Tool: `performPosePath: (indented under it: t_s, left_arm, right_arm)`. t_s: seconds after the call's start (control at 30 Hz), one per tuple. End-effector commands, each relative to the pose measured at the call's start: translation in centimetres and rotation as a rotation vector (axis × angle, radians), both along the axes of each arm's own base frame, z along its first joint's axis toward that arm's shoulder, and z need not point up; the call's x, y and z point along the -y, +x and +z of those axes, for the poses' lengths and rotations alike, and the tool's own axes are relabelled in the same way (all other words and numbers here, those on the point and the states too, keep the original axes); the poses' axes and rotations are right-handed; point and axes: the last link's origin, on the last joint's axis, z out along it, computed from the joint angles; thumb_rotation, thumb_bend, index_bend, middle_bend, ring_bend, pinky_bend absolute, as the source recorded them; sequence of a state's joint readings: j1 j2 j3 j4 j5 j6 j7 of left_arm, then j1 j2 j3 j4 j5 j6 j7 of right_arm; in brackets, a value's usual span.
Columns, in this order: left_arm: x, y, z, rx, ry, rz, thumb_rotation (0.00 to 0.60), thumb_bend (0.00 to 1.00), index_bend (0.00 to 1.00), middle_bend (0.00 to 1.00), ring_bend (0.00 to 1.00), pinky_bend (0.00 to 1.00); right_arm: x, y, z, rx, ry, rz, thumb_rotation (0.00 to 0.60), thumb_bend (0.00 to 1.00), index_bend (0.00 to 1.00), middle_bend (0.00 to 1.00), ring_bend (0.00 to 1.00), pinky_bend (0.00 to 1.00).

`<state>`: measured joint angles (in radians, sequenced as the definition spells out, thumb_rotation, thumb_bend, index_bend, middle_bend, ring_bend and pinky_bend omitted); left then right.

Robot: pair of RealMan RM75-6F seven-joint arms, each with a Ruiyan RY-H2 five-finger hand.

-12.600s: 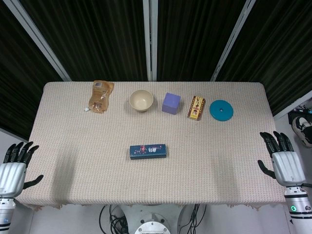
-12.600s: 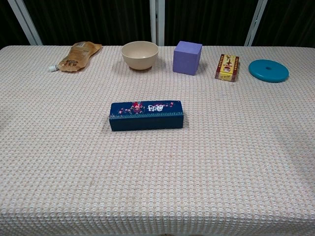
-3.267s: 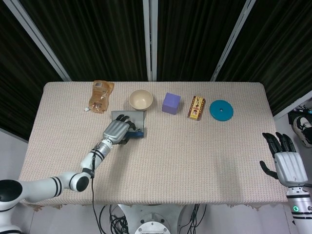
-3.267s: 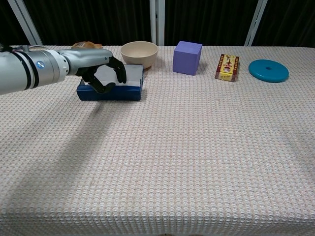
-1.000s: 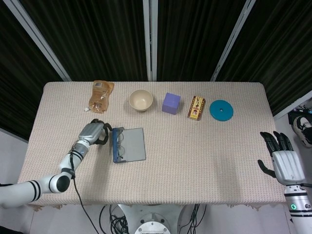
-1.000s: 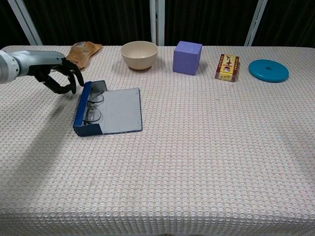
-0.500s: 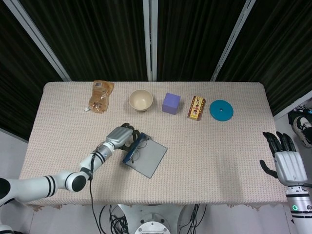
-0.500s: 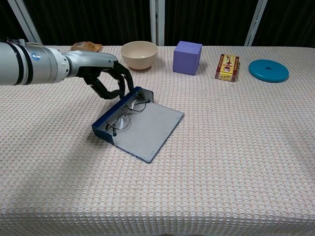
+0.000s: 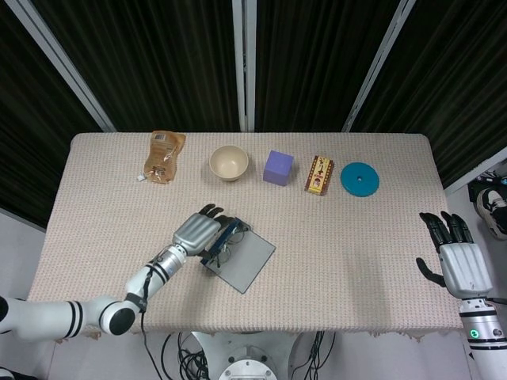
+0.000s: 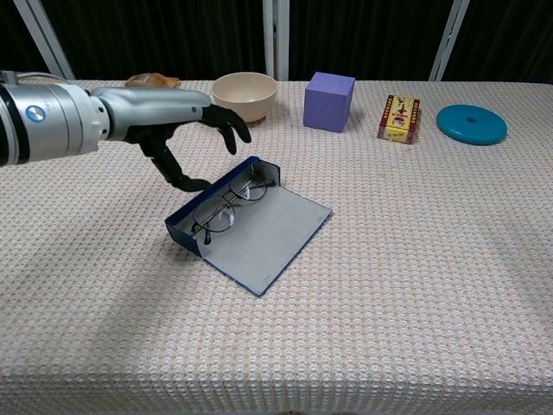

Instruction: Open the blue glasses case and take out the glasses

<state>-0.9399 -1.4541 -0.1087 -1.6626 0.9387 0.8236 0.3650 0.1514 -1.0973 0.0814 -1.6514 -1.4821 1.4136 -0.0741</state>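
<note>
Fingers (image 10: 226, 126) of the left hand (image 10: 177, 130) spread apart above wire-framed glasses (image 10: 226, 207) lying in the open blue glasses case (image 10: 255, 233); right hand (image 9: 455, 261) likewise splayed

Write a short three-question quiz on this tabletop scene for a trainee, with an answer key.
1. True or false: the blue glasses case lies open, with the glasses inside it.
2. Which hand reaches over the case: the left hand or the right hand?
3. Along the far edge, what stands between the bowl and the yellow-red box?
   A. teal disc
   B. purple cube
   C. pouch

Key
1. True.
2. The left hand; the right hand hangs off the table edge.
3. B, the purple cube.
</note>
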Motion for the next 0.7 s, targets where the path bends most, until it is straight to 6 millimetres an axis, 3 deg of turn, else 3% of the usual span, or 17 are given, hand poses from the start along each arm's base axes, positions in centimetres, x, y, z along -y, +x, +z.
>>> performPosePath:
  t_s: [0.03, 0.5, 0.7]
  left_arm:
    - [0.4, 0.1, -0.7, -0.018, 0.000, -0.013, 0.600, 0.31, 0.14, 0.17, 0.03, 0.03]
    - [1.7, -0.5, -1.6, -0.087, 0.021, -0.032, 0.600, 0.31, 0.09, 0.13, 0.00, 0.00]
    - [2.2, -0.8, -1.6, -0.095, 0.014, -0.016, 0.600, 0.28, 0.04, 0.05, 0.00, 0.00]
  right_arm:
    - [0.0, 0.0, 0.1, 0.000, -0.001, 0.001, 0.600, 0.24, 0.04, 0.13, 0.00, 0.01]
    - [-0.1, 0.1, 0.1, 0.002, 0.002, 0.005, 0.600, 0.24, 0.04, 0.13, 0.00, 0.01]
    - [0.0, 0.3, 0.1, 0.000, 0.004, 0.010, 0.600, 0.24, 0.04, 0.13, 0.00, 0.01]
